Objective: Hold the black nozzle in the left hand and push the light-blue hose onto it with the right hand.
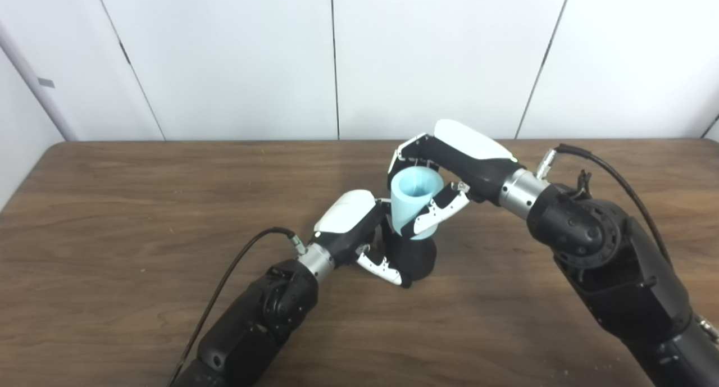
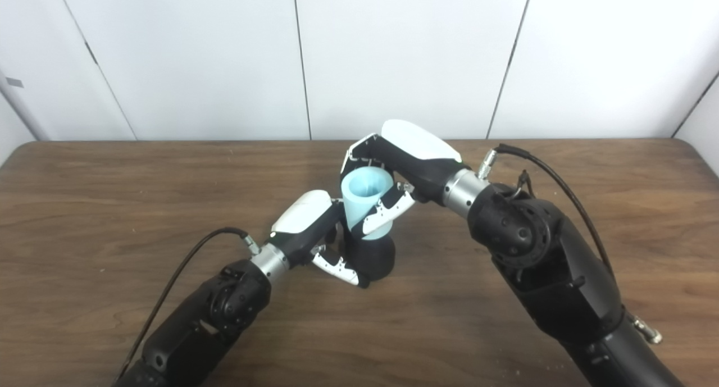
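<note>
The black nozzle (image 1: 417, 259) stands upright on the table's middle, wide base down. My left hand (image 1: 359, 230) is shut on it from the left, thumb wrapped across its front. The light-blue hose (image 1: 413, 201), a short open-topped tube, sits directly on top of the nozzle, leaning slightly left. My right hand (image 1: 444, 168) is shut on the hose from behind and from the right, fingers curled over its far rim and thumb along its near side. The nozzle's top is hidden inside the hose and behind the fingers.
The wooden table (image 1: 140, 207) spreads out on all sides of the hands. White wall panels (image 1: 224, 61) rise just behind its far edge. A black cable (image 1: 236, 263) trails off the left wrist, and another cable (image 1: 618, 179) loops from the right wrist.
</note>
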Controlling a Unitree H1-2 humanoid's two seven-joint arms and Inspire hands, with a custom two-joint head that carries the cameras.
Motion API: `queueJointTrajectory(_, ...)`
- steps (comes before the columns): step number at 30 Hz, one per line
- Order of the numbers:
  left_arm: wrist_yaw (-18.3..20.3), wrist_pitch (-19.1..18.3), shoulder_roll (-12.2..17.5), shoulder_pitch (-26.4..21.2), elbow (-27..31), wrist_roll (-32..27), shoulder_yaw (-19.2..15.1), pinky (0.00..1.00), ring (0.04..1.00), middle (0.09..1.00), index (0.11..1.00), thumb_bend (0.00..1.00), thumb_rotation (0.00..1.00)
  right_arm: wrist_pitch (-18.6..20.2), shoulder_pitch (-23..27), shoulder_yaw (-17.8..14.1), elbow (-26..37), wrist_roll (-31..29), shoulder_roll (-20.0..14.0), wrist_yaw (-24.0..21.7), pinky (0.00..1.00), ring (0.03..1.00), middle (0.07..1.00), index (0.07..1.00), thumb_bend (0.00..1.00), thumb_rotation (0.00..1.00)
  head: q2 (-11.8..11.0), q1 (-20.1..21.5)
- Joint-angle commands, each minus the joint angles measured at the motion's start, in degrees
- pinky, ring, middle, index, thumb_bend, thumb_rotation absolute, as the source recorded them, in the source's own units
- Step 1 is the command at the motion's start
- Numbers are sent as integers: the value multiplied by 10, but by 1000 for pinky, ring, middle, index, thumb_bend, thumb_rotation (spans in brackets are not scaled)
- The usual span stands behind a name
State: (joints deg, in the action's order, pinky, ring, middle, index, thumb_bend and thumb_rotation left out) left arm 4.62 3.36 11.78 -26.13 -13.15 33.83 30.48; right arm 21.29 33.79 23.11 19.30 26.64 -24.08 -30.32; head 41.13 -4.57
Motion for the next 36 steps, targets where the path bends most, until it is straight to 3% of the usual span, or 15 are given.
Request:
queueJointTrajectory(1,43,-25,8,16,-21,30,21,454,461,434,510,524,0,-17,-5,20,-7,-7,-12,-39,340,455,506,493,500,0,2,-2)
queueJointTrajectory(11,37,-21,13,14,-20,32,16,433,445,424,516,522,0,-24,-41,10,-14,-9,-25,-27,348,462,511,479,500,0,3,-2)
queueJointTrajectory(21,34,-23,11,14,-18,34,14,397,434,415,516,521,0,-62,-75,18,-45,18,-3,32,346,450,507,487,500,0,4,-5)
queueJointTrajectory(28,36,-25,10,14,-20,29,10,453,460,427,517,522,0,-53,-67,25,-60,20,18,29,353,446,501,480,501,0,3,-7)
queueJointTrajectory(36,36,-26,8,16,-19,28,7,473,477,430,516,522,0,-47,-64,23,-57,16,17,24,355,447,499,479,502,0,1,-5)
